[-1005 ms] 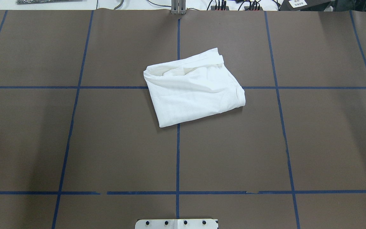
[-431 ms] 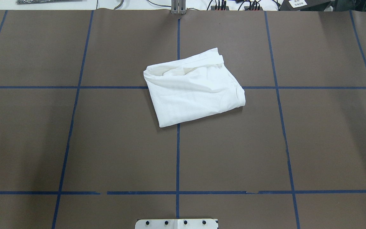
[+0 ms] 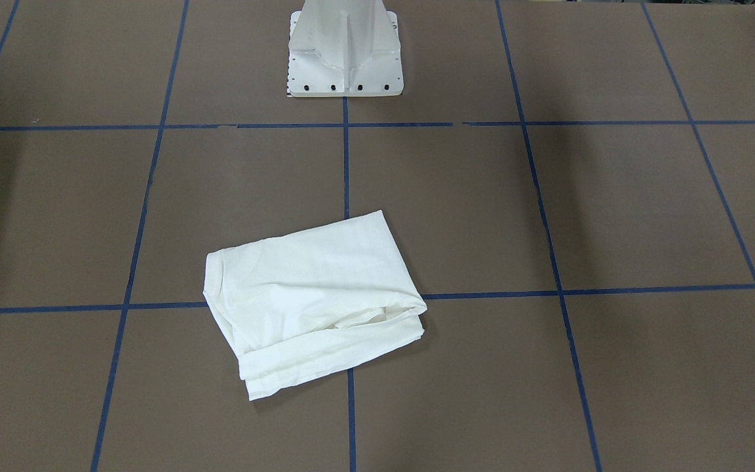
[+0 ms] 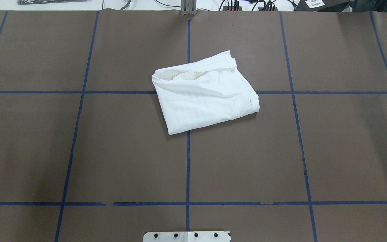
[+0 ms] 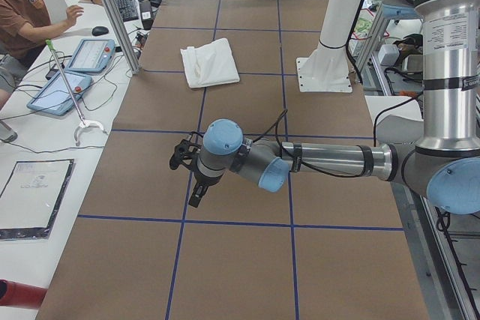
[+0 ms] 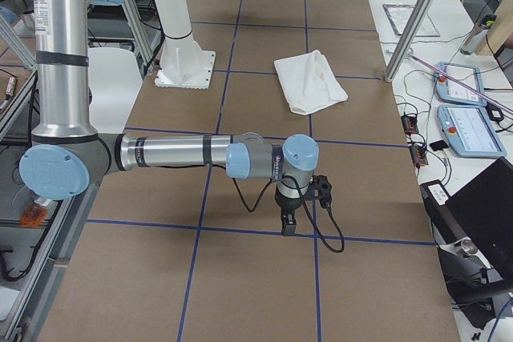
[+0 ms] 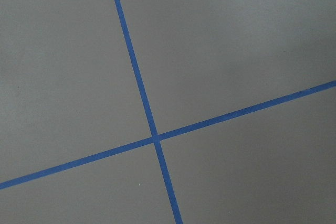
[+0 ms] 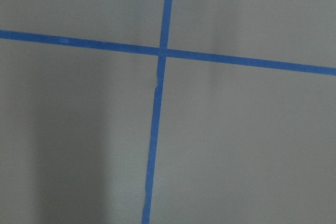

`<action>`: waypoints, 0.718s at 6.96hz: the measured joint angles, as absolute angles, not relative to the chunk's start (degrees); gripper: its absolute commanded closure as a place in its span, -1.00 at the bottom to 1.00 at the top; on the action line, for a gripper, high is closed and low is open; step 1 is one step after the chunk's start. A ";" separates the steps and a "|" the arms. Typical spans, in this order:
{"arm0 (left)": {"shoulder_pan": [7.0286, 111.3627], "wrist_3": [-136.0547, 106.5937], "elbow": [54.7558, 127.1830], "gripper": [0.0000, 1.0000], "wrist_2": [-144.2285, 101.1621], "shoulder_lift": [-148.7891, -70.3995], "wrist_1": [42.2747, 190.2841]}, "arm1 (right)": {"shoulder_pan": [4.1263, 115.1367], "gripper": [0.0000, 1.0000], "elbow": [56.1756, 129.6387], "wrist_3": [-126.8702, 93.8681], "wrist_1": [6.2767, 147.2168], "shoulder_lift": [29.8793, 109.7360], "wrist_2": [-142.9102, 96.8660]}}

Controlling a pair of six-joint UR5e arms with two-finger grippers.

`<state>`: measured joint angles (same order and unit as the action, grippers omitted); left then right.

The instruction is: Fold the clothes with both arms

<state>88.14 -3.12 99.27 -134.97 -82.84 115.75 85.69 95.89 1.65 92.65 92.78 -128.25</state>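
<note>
The white T-shirt (image 4: pixel 205 95) lies folded into a rough rectangle at the middle of the brown mat; it also shows in the front-facing view (image 3: pixel 312 295), the left view (image 5: pixel 208 65) and the right view (image 6: pixel 310 82). No text, collar or label shows. No arm appears in the overhead or front-facing views. My left gripper (image 5: pixel 195 194) points down above the mat, far from the shirt toward the table's left end. My right gripper (image 6: pixel 287 226) points down the same way toward the right end. I cannot tell whether either is open or shut. Both wrist views show mat and blue tape, the left one also a bit of a red object and white table in its top left corner.
Blue tape lines (image 4: pixel 188 168) divide the mat into a grid. The white pedestal base (image 3: pixel 345 59) stands at the robot's edge. An operator (image 5: pixel 30 13) sits beside tablets (image 5: pixel 64 91) and an aluminium post (image 5: pixel 112 16) across the table. Cables and a laptop (image 6: pixel 481 214) lie there too.
</note>
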 measured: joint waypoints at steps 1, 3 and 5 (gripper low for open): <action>88.11 -3.16 99.53 -0.99 -135.02 -82.30 115.76 | 85.69 -1.00 97.10 1.64 92.60 93.43 -128.48; 88.02 -3.10 99.22 -0.99 -135.11 -81.89 115.80 | 85.72 -1.00 98.97 1.59 92.56 94.49 -129.61; 87.98 -2.88 99.05 -0.99 -135.11 -82.01 115.89 | 85.76 -1.00 98.67 1.53 92.60 94.69 -131.75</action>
